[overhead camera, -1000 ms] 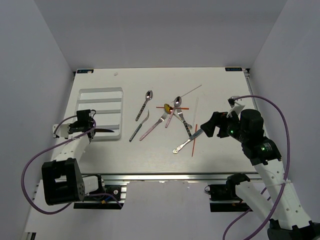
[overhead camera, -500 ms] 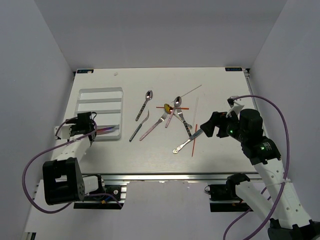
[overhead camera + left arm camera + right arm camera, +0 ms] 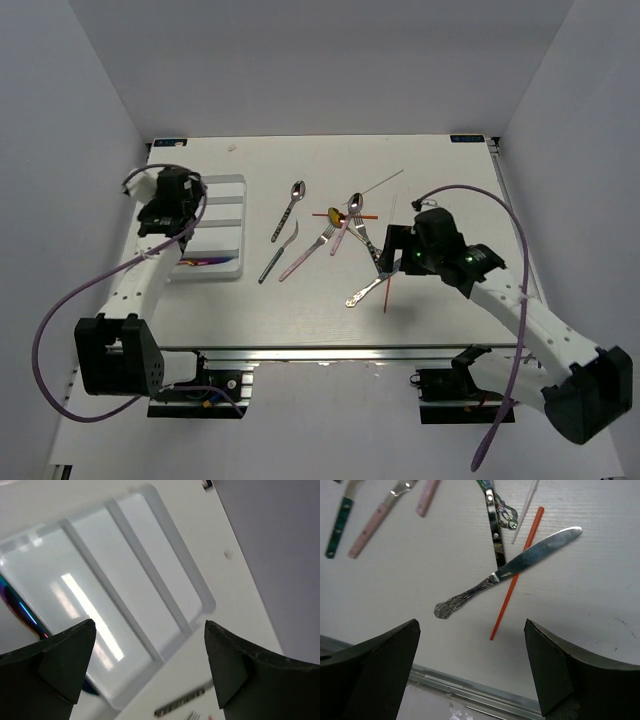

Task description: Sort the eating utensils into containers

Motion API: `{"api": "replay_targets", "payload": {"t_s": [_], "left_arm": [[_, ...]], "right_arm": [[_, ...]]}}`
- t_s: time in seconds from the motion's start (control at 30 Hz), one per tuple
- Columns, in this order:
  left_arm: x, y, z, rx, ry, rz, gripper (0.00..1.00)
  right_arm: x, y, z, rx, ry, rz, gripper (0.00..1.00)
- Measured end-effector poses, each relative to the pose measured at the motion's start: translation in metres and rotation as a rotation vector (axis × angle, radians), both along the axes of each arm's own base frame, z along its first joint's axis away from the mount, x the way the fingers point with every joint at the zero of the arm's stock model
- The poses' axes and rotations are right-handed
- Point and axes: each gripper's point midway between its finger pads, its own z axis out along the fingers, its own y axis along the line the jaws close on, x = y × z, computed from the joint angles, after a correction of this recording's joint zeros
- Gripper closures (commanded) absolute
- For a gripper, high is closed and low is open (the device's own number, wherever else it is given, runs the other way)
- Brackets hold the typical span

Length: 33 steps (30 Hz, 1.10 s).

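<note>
The right gripper, spread wide, hangs over the silver knife. The left gripper, also spread, hovers above the tray.

White table between plain pale grey walls, aluminium rail along its near edge

The left gripper has opened and risen over the tray, a utensil left inside; right gripper moved above the knife
</note>
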Motion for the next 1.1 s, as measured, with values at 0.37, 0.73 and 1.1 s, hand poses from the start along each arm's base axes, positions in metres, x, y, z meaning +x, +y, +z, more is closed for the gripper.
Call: {"api": "replay_targets", "payload": {"t_s": [0.37, 0.73, 1.1], "left_arm": [[-0.045, -0.146, -0.015, 0.235, 0.233, -0.648, 0.02], [-0.092, -0.103, -0.016, 0.434, 0.324, -0.629, 0.02], [-0.094, -0.102, -0.012, 0.461, 0.318, -0.651, 0.02]], "right_arm": [[0.004, 0.007, -0.068, -0.244, 0.045, -0.351, 0.11], [0.001, 0.027, -0.128, -0.388, 0.188, -0.641, 0.31], [0.008, 0.042, -0.15, -0.313, 0.199, -0.698, 0.43]]}}
